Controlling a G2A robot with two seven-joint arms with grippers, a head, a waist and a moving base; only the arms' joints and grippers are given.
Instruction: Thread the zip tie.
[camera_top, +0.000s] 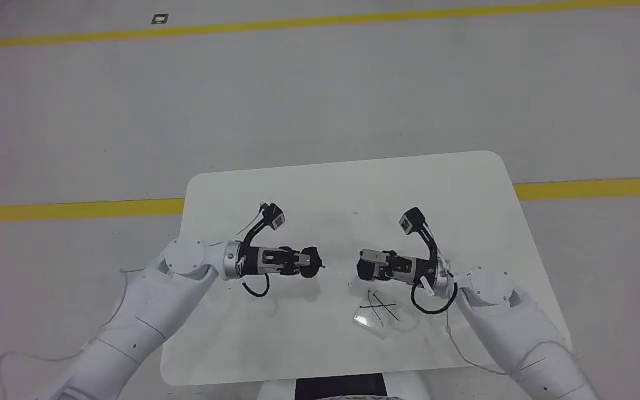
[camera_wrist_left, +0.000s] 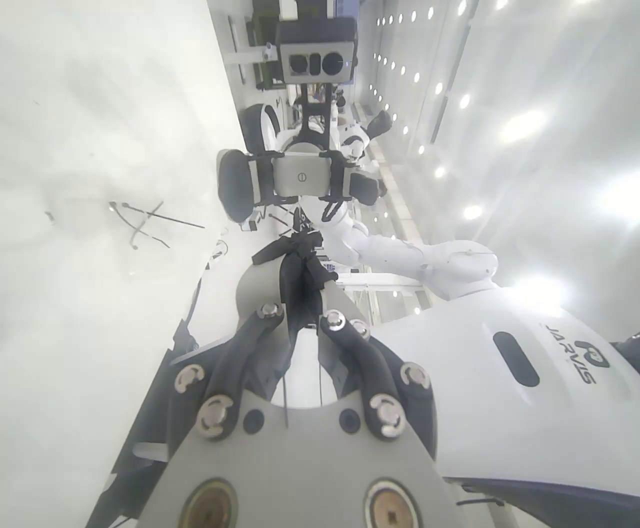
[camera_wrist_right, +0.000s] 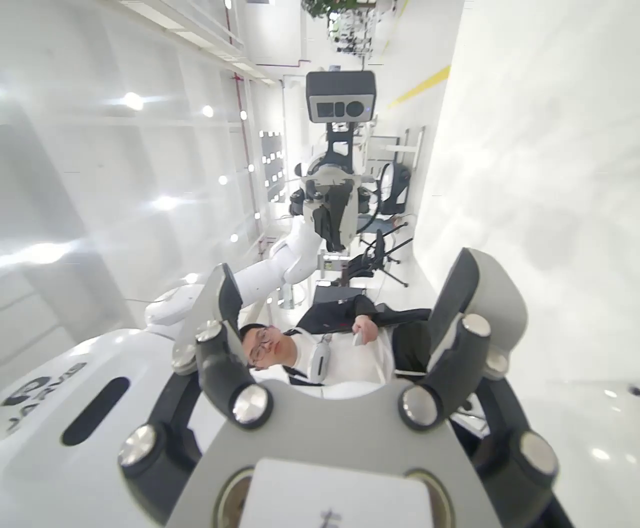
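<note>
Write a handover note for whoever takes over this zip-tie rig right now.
Left claw: shut on a thin black strand, apparently a zip tie, over the table.
Right claw: open, empty, facing the left one.
Loose zip ties lie crossed on the table near the right claw, beside a small clear packet.
Done: one tie apparently picked up. Left: threading it.

1. The left gripper (camera_top: 316, 262) and right gripper (camera_top: 362, 266) sit above the middle of the table (camera_top: 450, 190), tips facing, a gap between them.
2. A held zip tie (camera_wrist_left: 285, 395) lies between the left gripper's closed fingers.
3. Loose zip ties (camera_top: 380, 303) lie crossed on the table, nearer the robot than the right gripper (whose fingers stand apart).
4. A small flat piece (camera_top: 364, 320) lies just beside them.
</note>
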